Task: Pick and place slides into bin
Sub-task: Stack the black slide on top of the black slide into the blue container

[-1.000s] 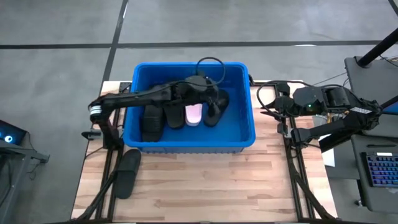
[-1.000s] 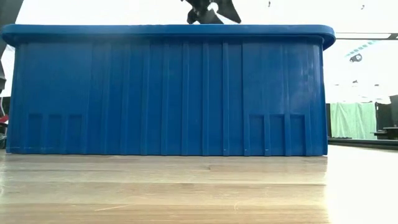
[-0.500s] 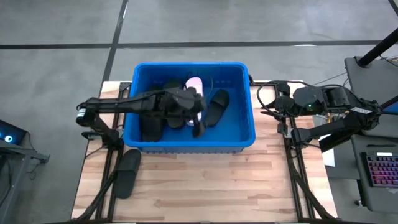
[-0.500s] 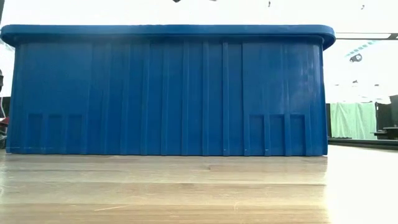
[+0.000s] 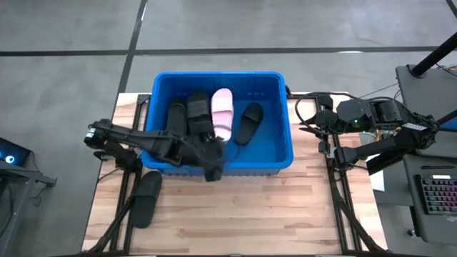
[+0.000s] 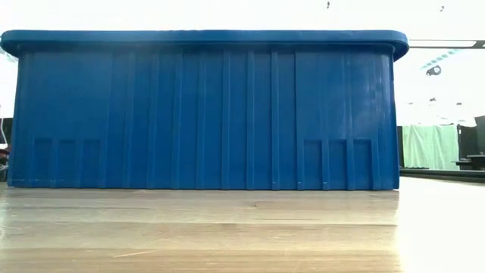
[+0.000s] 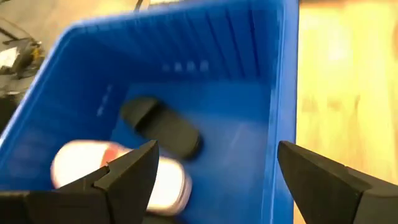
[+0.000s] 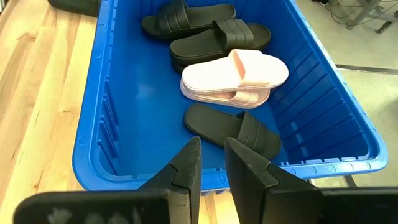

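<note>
High view: left gripper (image 5: 212, 171), jaws wide and empty, sits over the bin's (image 5: 285, 121) near wall; five slides (image 5: 222, 113) lie inside, one black slide (image 5: 146, 198) waits on the table's near left. Right gripper (image 8: 211, 163) parked right, jaws narrow, empty. Judged between picks: next, reach that last slide and close across its strap

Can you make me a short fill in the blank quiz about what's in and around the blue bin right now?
1. The pale slides in the bin are ____ in colour.
2. One black slide lies outside, on the ____.
3. The left tool is over the bin's near rim with its fingers ____.

Answers: pink; table; open
</note>
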`<state>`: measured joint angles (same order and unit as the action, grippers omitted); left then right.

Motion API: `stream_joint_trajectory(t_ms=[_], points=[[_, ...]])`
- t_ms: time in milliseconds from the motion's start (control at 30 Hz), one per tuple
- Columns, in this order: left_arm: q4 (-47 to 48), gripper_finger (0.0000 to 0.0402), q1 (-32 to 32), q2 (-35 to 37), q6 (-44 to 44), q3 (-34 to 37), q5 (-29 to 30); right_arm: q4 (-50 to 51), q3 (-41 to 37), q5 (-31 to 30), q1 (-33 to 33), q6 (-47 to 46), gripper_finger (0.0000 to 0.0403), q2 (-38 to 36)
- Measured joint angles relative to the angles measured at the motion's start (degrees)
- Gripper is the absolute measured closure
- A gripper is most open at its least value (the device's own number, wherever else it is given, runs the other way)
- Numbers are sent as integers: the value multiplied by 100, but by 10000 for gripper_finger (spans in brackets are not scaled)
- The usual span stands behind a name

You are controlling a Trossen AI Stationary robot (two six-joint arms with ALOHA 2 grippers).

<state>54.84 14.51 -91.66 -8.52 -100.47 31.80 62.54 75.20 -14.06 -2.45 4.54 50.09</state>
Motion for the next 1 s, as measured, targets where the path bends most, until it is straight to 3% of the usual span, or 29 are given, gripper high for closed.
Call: stream_joint_trajectory(t_ms=[267, 600, 800, 1000], points=[[1166, 91, 572, -172, -1011, 2, 139, 2, 0, 1, 1, 0, 339, 0], [2071, 91, 1378, -212, -1876, 5, -589, 2, 0, 2, 0, 35, 342, -1], [2949, 91, 1783, -212, -2804, 121, -1266, 3, 0, 2, 0, 44, 339, 0], [3003, 91, 2131, -210, -3679, 332, -2337, 3, 0, 2, 0, 45, 344, 0]])
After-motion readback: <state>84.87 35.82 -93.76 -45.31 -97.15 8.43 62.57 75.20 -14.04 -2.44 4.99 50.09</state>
